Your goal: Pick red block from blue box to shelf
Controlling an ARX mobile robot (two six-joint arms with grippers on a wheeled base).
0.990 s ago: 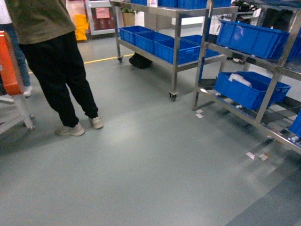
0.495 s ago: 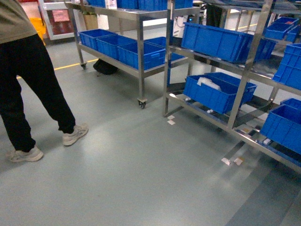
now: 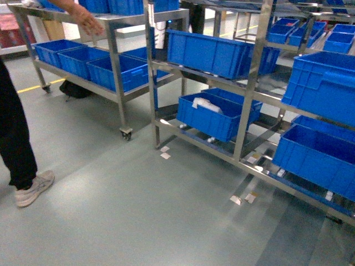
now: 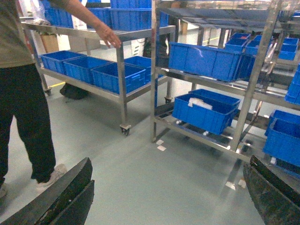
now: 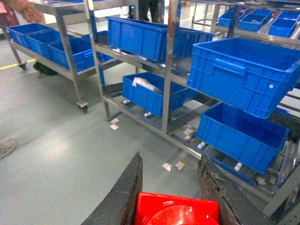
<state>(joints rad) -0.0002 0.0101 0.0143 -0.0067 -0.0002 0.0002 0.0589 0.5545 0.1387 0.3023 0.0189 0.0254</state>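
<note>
Right tool [image 5: 176,197] pinching the red block [image 5: 177,212], left tool [image 4: 164,197] spread and empty — shelf [image 3: 252,100] ahead right. A bystander [image 3: 19,138] stands near left; a jolt could shake the block free.

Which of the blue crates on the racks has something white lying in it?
The low crate on the bottom level of the nearer steel rack, beside its upright; a white item lies inside. No other crate shows contents.
</note>
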